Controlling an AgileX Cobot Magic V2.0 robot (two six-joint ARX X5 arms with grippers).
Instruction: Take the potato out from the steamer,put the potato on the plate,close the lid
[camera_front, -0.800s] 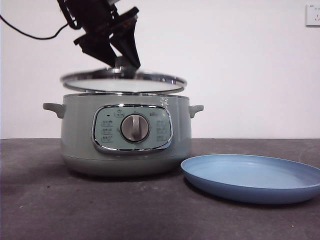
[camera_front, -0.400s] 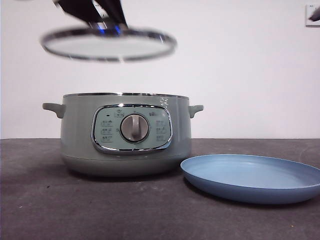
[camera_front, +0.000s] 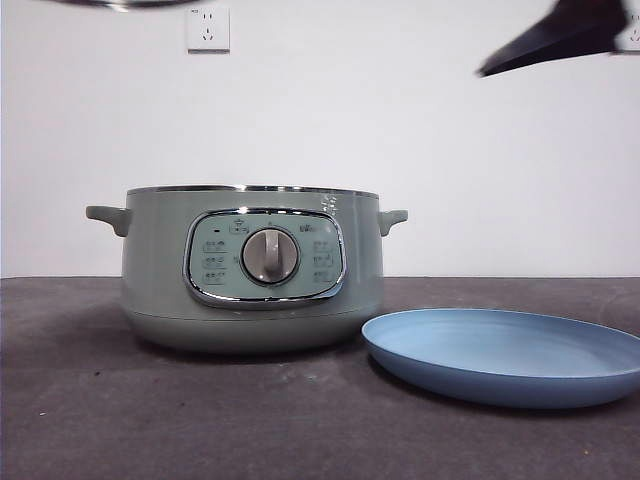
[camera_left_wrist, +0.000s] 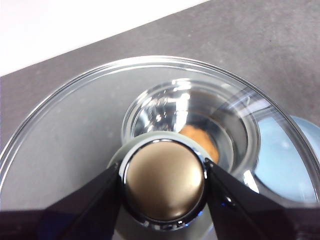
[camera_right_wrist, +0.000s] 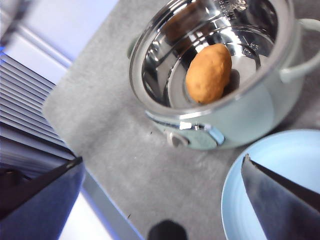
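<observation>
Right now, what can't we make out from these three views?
- Potato: hidden in the front view by the steamer wall; through the glass in the left wrist view, only an orange patch.
- Lid: cut off by the front view's top edge, only a rim sliver shows.
- Left gripper, shut on the lid's knob: out of the front view.
- Right gripper: blurred jaws, cut by the picture's edge.
- Plate: cut off at the right edge.
- Panel labels: too small.

My rig works in a bare test room or lab staged as a kitchen. A dark grey worktop (camera_front: 200, 420) meets a plain white wall (camera_front: 400, 150) carrying one socket (camera_front: 207, 29) and part of a second at the picture's upper right corner. Only a steamer (camera_front: 250, 275) and plate (camera_front: 505, 355) stand on it. My right wrist view shows slatted blinds (camera_right_wrist: 25, 100) beyond the worktop's edge.
</observation>
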